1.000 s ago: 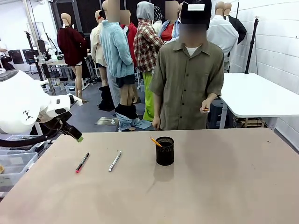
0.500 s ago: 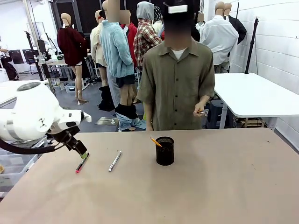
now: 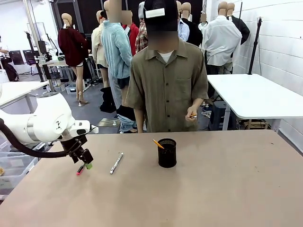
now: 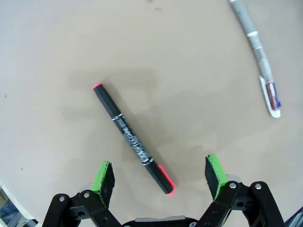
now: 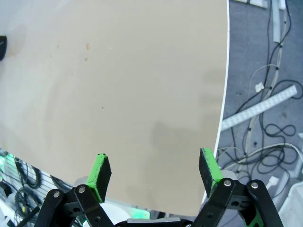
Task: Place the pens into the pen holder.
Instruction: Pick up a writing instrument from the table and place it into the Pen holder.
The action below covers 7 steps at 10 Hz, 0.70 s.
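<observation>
Black pen point(image 4: 130, 139) between spread left gripper point(image 4: 158, 168), silver pen point(image 4: 258, 52) cropped, right gripper point(image 5: 154, 165) spread

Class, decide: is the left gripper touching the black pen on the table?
Apart. The left wrist view shows the black pen lying between the open left gripper's green pads, with bare table on both sides.

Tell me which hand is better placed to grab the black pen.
Left. The left hand, open, hangs right above the black pen, fingers straddling its near end. The right hand is open over bare table by an edge.
</observation>
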### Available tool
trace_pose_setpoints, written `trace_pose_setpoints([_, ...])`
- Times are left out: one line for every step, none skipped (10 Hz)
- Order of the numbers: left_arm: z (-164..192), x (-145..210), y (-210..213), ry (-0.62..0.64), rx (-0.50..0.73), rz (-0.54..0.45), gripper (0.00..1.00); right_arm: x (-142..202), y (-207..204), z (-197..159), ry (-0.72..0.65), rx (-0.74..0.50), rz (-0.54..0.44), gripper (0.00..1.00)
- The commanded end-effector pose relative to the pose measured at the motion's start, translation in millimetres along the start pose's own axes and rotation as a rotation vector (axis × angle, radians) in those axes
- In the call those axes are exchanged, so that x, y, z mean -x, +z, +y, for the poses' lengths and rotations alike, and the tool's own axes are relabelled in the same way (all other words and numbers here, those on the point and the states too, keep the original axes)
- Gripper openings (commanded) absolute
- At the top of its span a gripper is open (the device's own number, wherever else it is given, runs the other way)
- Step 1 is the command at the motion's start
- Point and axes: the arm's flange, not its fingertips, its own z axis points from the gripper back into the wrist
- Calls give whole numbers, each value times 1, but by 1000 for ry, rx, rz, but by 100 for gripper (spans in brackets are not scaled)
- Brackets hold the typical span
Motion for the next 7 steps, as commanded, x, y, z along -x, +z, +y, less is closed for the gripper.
trace_pose_setpoints([13, -6, -4, 34, 13, 21, 100, 0, -1, 1, -7, 9, 19, 93])
trace_pose_setpoints([13, -6, -7, 29, 21, 26, 100, 0, -1, 1, -7, 9, 19, 93])
trace_pose_setpoints([14, -7, -8, 25, 24, 25, 100, 0, -1, 1, -7, 9, 19, 93])
trace_pose_setpoints([13, -7, -7, 18, 21, 15, 86, 0, -1, 1, -7, 9, 19, 93])
trace_pose_setpoints([12, -8, -7, 11, 17, 18, 66, 0, -1, 1, -7, 9, 19, 93])
trace_pose_setpoints([13, -9, -7, 8, 10, 24, 47, 0, -1, 1, -7, 9, 19, 93])
trace_pose_setpoints([13, -9, -6, 6, 9, 30, 27, 0, -1, 1, -7, 9, 19, 93])
